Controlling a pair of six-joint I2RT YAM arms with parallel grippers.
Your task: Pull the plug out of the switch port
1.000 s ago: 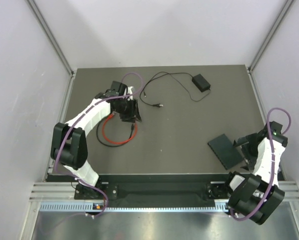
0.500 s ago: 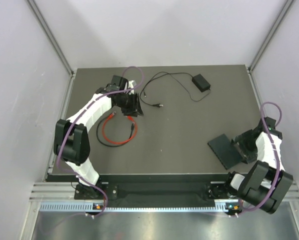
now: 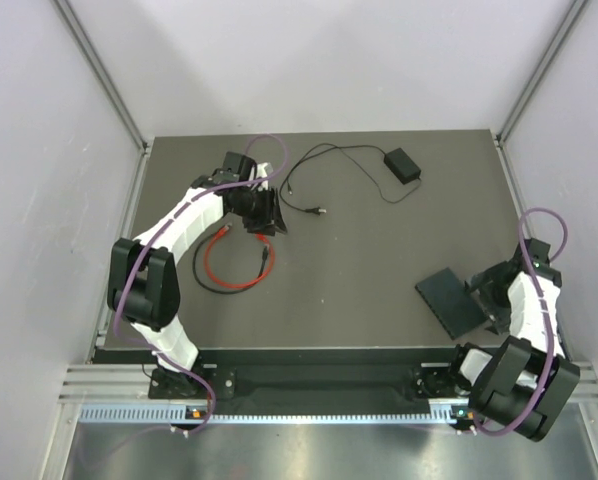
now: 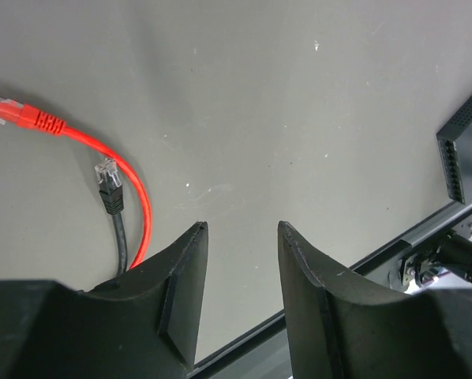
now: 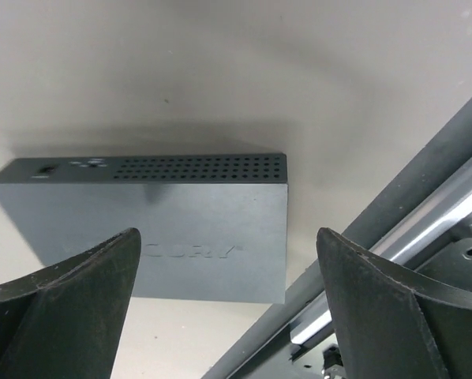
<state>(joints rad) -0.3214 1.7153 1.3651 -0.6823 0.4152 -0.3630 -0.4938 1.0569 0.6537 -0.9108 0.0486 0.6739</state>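
Observation:
The flat black switch box (image 3: 451, 300) lies on the mat at the near right, with nothing plugged into it that I can see. In the right wrist view it (image 5: 165, 229) sits just ahead of my right gripper (image 5: 228, 237), whose jaws are wide open and apart from it. Its perforated edge has a small socket (image 5: 45, 168). A red cable (image 3: 229, 265) with a loose plug (image 4: 39, 118) and a black cable with a clear plug (image 4: 108, 178) lie free. My left gripper (image 4: 242, 227) is open and empty beside them (image 3: 267, 215). The box's ported edge (image 4: 451, 166) shows far off.
A small black power brick (image 3: 401, 163) with thin black cords (image 3: 319, 185) lies at the back of the mat. The metal frame rail (image 5: 425, 213) runs close to the right of the switch box. Grey walls enclose the table on three sides.
My left gripper rose slightly away from the red cable loop and then stayed still. My right arm shifted its elbow and wrist back, with the gripper still by the switch box.

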